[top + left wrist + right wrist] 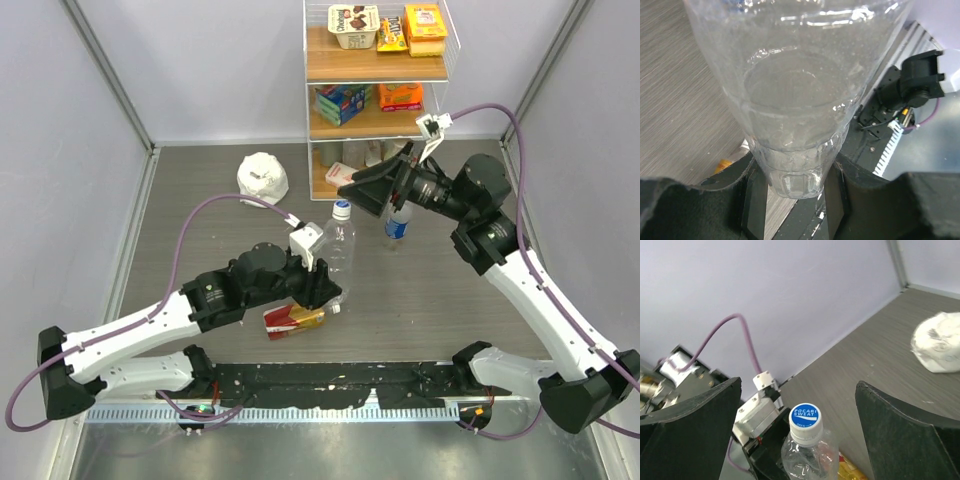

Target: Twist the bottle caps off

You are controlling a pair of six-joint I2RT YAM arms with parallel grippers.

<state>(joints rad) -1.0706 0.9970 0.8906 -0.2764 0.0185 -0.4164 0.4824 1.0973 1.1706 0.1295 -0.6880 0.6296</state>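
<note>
My left gripper (320, 285) is shut on the lower body of the clear bottle (338, 250) and holds it upright. In the left wrist view the bottle (795, 100) fills the frame, its base pinched between the fingers (754, 200). Its cap (342, 209) is white with a blue top. My right gripper (372, 190) is open just above and beside that cap (805, 422), jaws wide on either side and not touching it. The blue-label bottle (398, 225) stands behind the right gripper. The amber bottle (295, 318) lies on the table under the left gripper, its white cap (335, 309) on.
A lumpy white bag (263, 178) lies at the back left and also shows in the right wrist view (940, 340). A wooden shelf rack (375, 80) with snack boxes stands at the back. A black rail (340, 380) runs along the near edge.
</note>
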